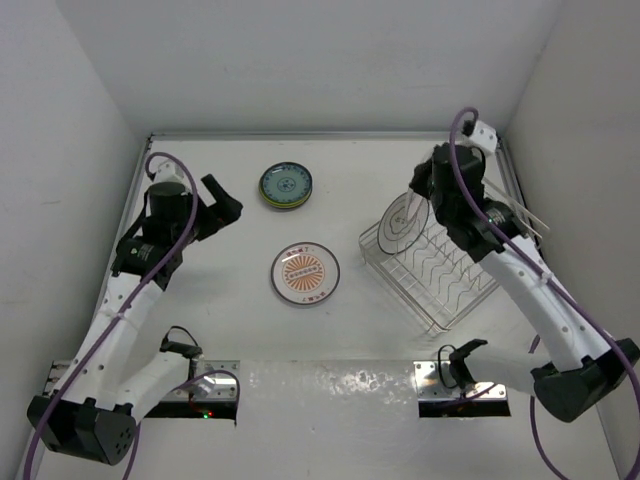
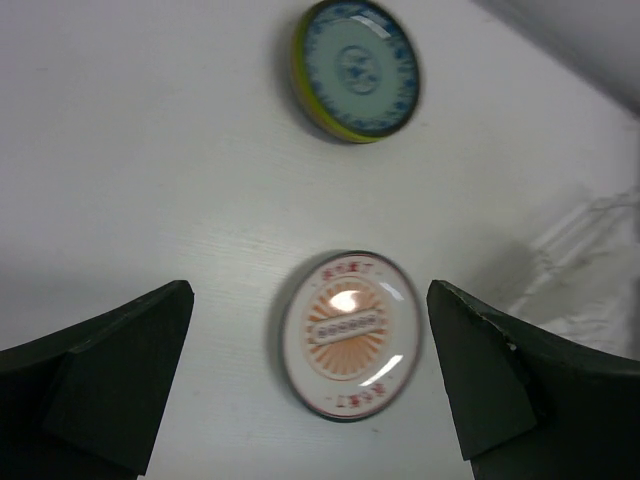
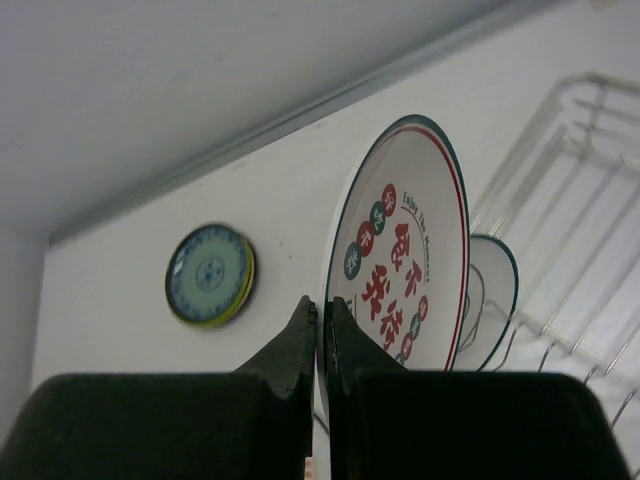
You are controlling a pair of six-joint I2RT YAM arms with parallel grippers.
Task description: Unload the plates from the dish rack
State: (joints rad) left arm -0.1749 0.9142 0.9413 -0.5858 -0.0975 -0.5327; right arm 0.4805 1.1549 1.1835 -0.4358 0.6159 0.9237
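Observation:
The dish rack (image 1: 440,275) stands at the right, its wires (image 3: 590,200) showing behind the plates. My right gripper (image 3: 320,305) is shut on the rim of a large white plate (image 3: 405,260) with red characters. This plate is held upright above the rack's far left end (image 1: 403,222). A smaller white plate (image 3: 492,290) with a dark rim stands just behind it. My left gripper (image 2: 308,290) hovers open above the table at the left (image 1: 225,203), holding nothing. Below it, an orange sunburst plate (image 2: 348,333) lies flat at mid-table (image 1: 305,274).
A teal-patterned plate on a lime-green one (image 1: 286,186) lies farther back, seen from both wrists (image 2: 358,68) (image 3: 209,274). White walls close in the table on three sides. Two metal brackets (image 1: 460,385) sit along the near edge.

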